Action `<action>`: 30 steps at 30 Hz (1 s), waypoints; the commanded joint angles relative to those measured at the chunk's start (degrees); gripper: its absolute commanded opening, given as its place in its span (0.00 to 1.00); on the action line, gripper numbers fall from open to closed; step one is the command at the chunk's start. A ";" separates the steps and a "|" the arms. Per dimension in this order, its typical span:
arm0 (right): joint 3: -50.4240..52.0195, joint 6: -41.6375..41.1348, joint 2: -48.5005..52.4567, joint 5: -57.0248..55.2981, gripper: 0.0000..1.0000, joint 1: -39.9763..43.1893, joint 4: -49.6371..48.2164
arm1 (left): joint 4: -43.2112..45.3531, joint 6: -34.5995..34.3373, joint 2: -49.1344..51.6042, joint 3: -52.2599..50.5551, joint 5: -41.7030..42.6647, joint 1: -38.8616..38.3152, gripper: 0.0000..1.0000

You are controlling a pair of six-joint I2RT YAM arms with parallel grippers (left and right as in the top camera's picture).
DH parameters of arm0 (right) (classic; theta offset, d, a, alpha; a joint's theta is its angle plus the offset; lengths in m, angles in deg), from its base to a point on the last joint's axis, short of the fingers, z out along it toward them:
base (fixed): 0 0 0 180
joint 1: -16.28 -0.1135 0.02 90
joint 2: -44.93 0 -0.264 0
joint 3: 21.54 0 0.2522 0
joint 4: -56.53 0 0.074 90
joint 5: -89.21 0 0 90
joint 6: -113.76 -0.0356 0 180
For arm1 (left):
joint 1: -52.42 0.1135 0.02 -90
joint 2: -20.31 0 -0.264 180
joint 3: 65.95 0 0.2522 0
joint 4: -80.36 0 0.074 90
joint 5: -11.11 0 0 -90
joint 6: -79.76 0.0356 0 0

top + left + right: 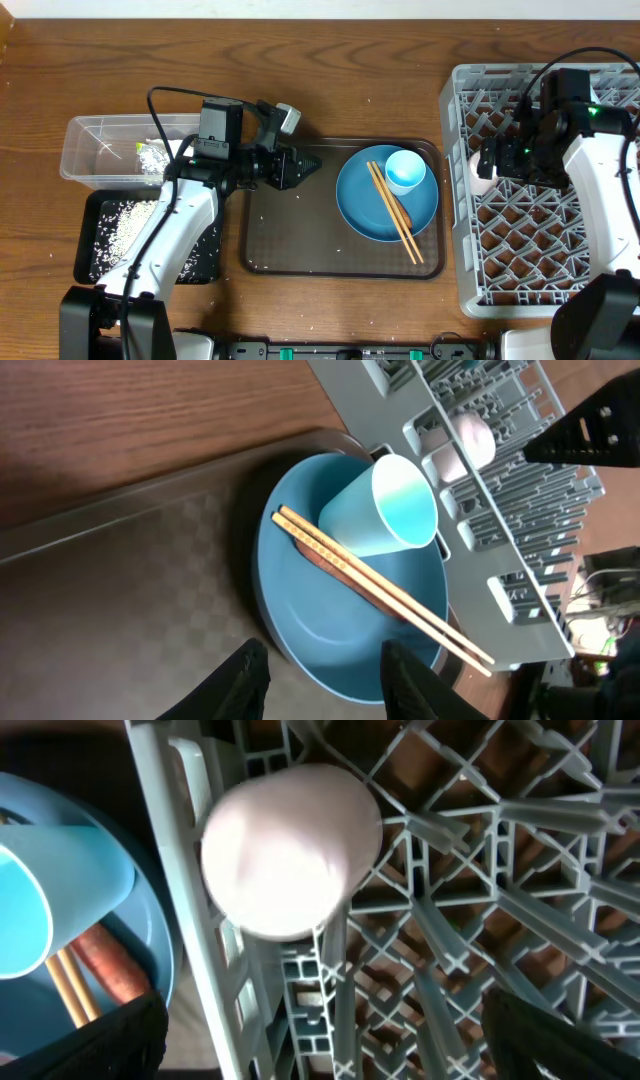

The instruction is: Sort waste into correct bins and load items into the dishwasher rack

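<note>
A round blue plate [372, 212] lies on the brown tray, carrying an upright pale blue cup [405, 170] and wooden chopsticks [395, 215]. An orange-brown piece [110, 965] lies under the chopsticks. My left gripper [300, 165] hovers over the tray's left part, open and empty, with the plate [320, 610] just ahead of it [325, 675]. The white cup [290, 845] rests inside the grey rack [530, 250] against its left wall. My right gripper [325, 1040] stands wide open above the cup, holding nothing.
The brown serving tray [290, 230] sits mid-table. At the left, a clear tub [100, 150] holds a foil wrapper [152, 155]. In front of it a black tray [205, 262] holds rice grains [120, 225]. The rack's raised wall [520, 500] borders the tray's right side.
</note>
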State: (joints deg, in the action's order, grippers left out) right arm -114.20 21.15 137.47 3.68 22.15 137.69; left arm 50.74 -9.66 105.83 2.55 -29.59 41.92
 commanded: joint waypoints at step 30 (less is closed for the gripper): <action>-2.84 -0.11 0.26 -0.17 0.99 0.11 0.31 | 19.98 -14.75 6.88 -0.52 -47.80 -32.85 0.61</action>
State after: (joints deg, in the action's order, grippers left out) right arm -115.88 21.15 137.47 3.65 22.13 137.99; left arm 68.75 -21.96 109.78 2.53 -72.15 9.09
